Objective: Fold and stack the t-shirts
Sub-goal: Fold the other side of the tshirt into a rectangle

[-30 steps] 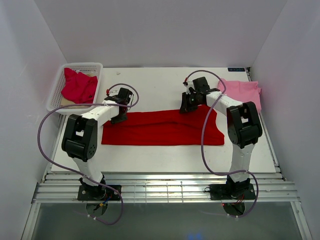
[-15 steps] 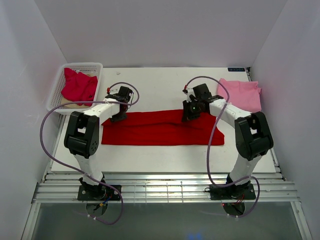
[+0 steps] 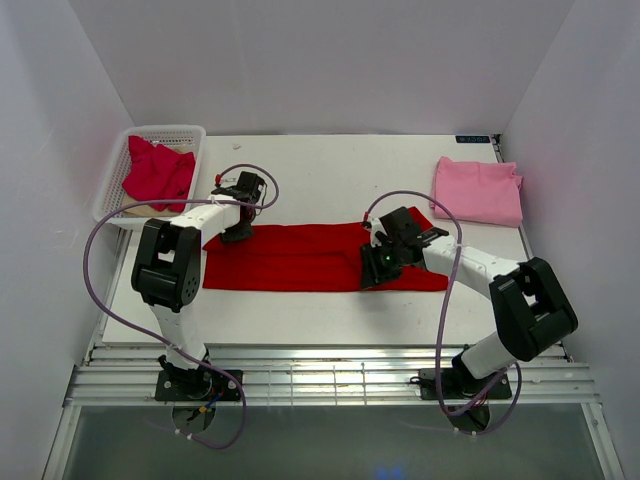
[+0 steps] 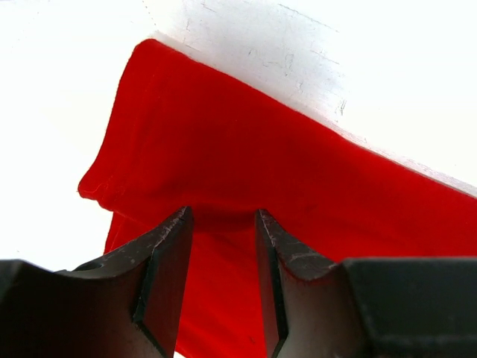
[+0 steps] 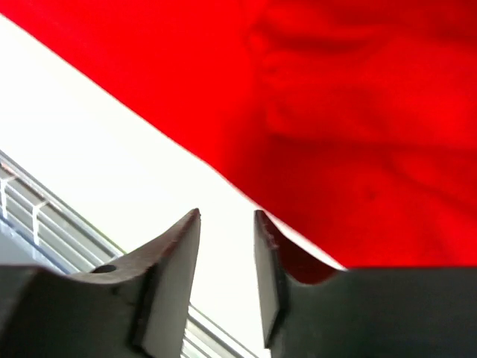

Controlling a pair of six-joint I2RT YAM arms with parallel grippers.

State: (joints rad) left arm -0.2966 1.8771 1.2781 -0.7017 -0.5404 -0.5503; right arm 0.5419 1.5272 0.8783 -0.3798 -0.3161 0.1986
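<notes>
The bright red t-shirt [image 3: 300, 258] lies as a long flat strip across the middle of the table. My left gripper [image 3: 238, 232] sits at its far left corner. In the left wrist view that gripper [image 4: 223, 211] is open, with only red cloth [image 4: 261, 149] showing below the gap. My right gripper [image 3: 372, 275] is low at the strip's near edge. In the right wrist view it [image 5: 227, 213] is open over bare white table, the red hem [image 5: 358, 112] just beside its right finger. The light pink t-shirt [image 3: 478, 190] lies folded at the far right. A crimson t-shirt [image 3: 158, 172] is bunched in the basket.
The white mesh basket [image 3: 150, 132] stands at the far left corner against the wall. White walls close in the table on three sides. A ribbed metal ledge [image 3: 330, 375] runs along the near edge by the arm bases, and purple cables loop off both arms.
My right gripper has moved from the red t-shirt's far edge across to its near edge, and its jaws have parted. The left gripper has stayed at the far left corner.
</notes>
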